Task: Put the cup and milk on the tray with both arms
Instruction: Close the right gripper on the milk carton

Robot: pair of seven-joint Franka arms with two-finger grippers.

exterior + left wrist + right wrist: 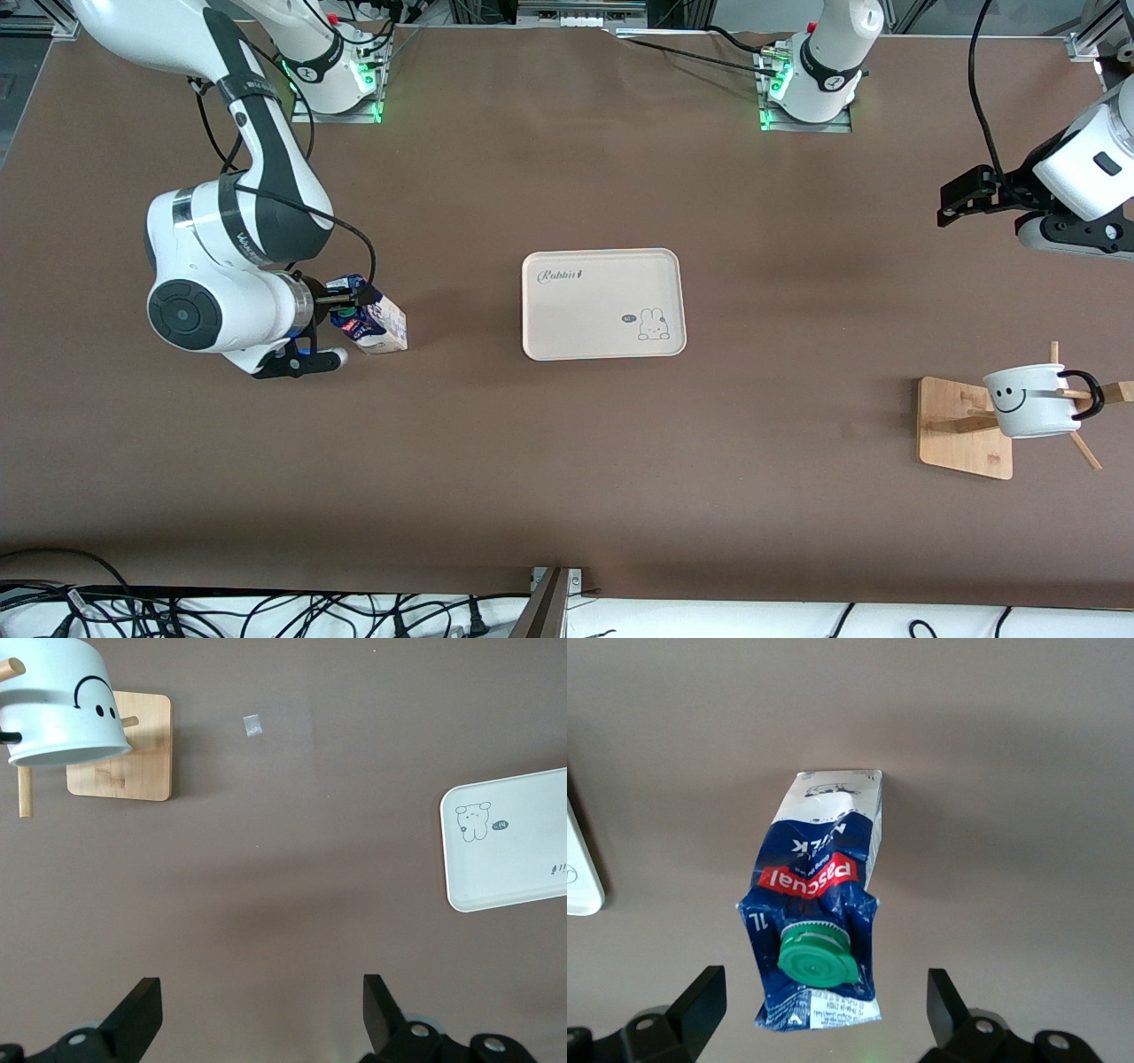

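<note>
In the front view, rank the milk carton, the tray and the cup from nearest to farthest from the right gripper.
1. Milk carton, just ahead of the open fingers of the right gripper.
2. Tray, mid-table.
3. Cup, on the wooden rack at the left arm's end.

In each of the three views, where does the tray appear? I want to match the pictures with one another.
Front view: the tray lies flat at the table's centre, between the milk and the wooden rack.
Left wrist view: one rounded end with the rabbit drawing shows at the picture's edge.
Right wrist view: only a thin cream corner shows at the edge, beside the milk.
Shared landmark: the tray's cream rounded rim on the brown table.
</note>
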